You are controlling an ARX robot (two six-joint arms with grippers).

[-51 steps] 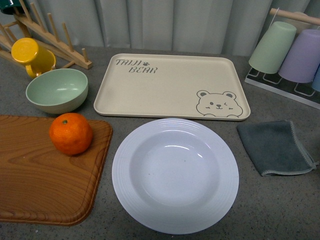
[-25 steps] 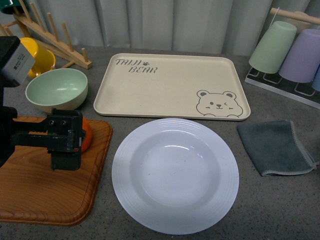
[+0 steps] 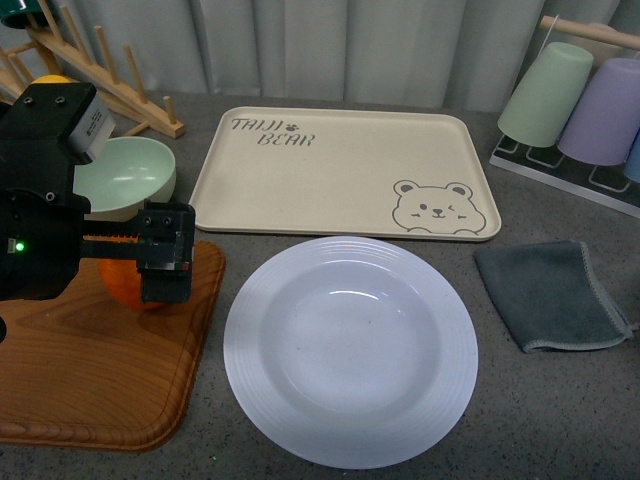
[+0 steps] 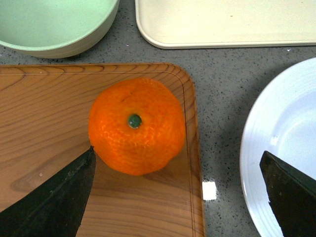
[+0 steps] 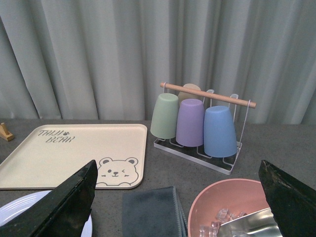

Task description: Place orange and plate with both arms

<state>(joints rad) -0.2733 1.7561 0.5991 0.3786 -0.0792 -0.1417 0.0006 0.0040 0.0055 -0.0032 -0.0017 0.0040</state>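
The orange [image 4: 136,126] sits on the wooden cutting board [image 4: 44,113], stem dot up. In the front view only its lower part [image 3: 122,287] shows under my left arm. My left gripper [image 4: 177,197] hangs open above it. One finger [image 4: 54,202] is beside the orange and the other [image 4: 291,192] is over the plate's rim. The white ridged plate [image 3: 350,350] lies empty at the table's front centre; its edge also shows in the right wrist view [image 5: 15,210]. My right gripper [image 5: 177,207] is open and empty, held high, out of the front view.
A pale green bowl [image 3: 130,175] and a wooden rack [image 3: 110,70] stand behind the board. The beige bear tray [image 3: 345,170] lies behind the plate. A grey cloth [image 3: 550,295] and hanging cups [image 3: 575,100] are right. A pink bowl [image 5: 232,202] holds ice.
My left arm has come into the front view from the left and moved right over the orange, covering most of it. The orange and plate have not moved.
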